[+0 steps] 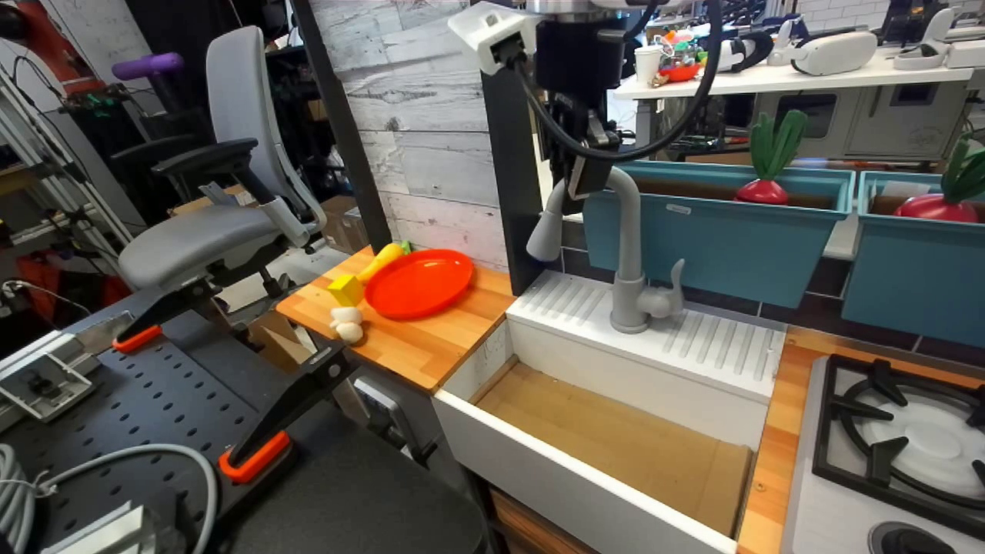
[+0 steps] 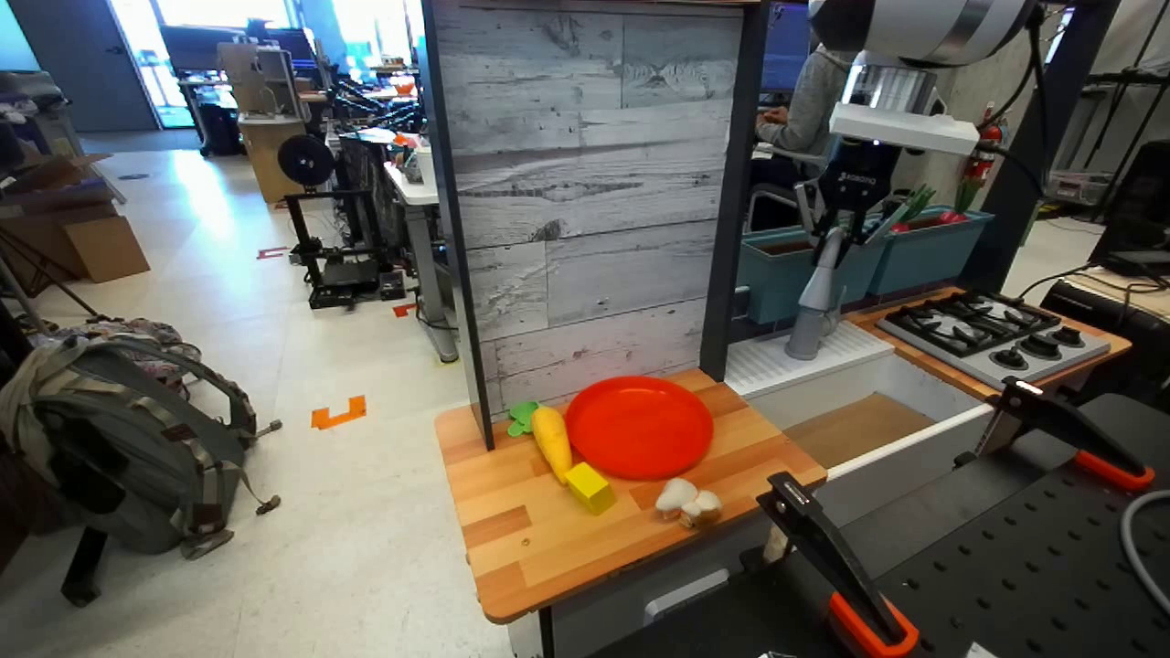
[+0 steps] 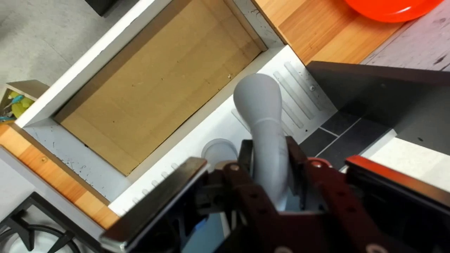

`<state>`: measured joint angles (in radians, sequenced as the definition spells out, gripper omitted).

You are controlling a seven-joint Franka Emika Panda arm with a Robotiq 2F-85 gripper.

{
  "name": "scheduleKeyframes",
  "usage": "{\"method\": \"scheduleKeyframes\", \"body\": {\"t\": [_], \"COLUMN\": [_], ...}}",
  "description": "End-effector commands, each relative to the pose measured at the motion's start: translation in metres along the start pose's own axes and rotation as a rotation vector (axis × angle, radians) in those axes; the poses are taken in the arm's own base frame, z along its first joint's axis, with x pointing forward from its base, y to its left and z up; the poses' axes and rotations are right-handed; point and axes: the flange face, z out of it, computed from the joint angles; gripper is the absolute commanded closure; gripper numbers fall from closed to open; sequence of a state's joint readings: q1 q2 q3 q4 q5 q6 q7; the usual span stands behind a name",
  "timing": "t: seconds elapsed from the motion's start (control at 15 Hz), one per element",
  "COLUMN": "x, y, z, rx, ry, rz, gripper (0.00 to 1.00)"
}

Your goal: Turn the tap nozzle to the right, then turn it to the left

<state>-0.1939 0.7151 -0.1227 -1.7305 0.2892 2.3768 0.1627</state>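
The grey gooseneck tap nozzle [image 1: 629, 223] stands on the white ribbed ledge behind the sink. In an exterior view its flared head points toward the plank-wall side, over the ledge rather than the basin. The nozzle also shows in an exterior view [image 2: 820, 279] and the wrist view [image 3: 260, 102]. My gripper [image 1: 582, 183] comes from above, with one finger on each side of the arch. In the wrist view the fingertips [image 3: 269, 151] press against both sides of the spout, just behind the head. The gripper also shows in an exterior view [image 2: 845, 228], where the fingers partly hide the arch.
The sink [image 1: 585, 469] has a cardboard-covered floor. The lever handle [image 1: 676, 291] sits at the tap base. Teal planters [image 1: 716, 246] stand close behind the tap. A dark post [image 1: 514, 177] and plank wall [image 1: 439, 131] stand beside it. A stove [image 1: 923, 431] is right beside the sink.
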Motion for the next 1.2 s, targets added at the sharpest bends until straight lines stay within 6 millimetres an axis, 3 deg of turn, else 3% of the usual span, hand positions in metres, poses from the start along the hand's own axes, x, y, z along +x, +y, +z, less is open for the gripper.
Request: {"method": "scheduleKeyframes", "body": {"t": [0.0, 0.47, 1.0, 1.07, 1.13], "x": [0.006, 0.028, 0.033, 0.032, 0.031], "y": [0.019, 0.039, 0.044, 0.044, 0.044], "z": [-0.017, -0.042, -0.042, -0.041, -0.041], "rx": [-0.051, -0.161, -0.201, -0.204, -0.214], "ry": [-0.054, -0.118, -0.150, -0.156, -0.159], "rz": [-0.081, -0.320, -0.492, -0.502, -0.510], "gripper": [0.94, 0.94, 0.94, 0.50, 0.49]}}
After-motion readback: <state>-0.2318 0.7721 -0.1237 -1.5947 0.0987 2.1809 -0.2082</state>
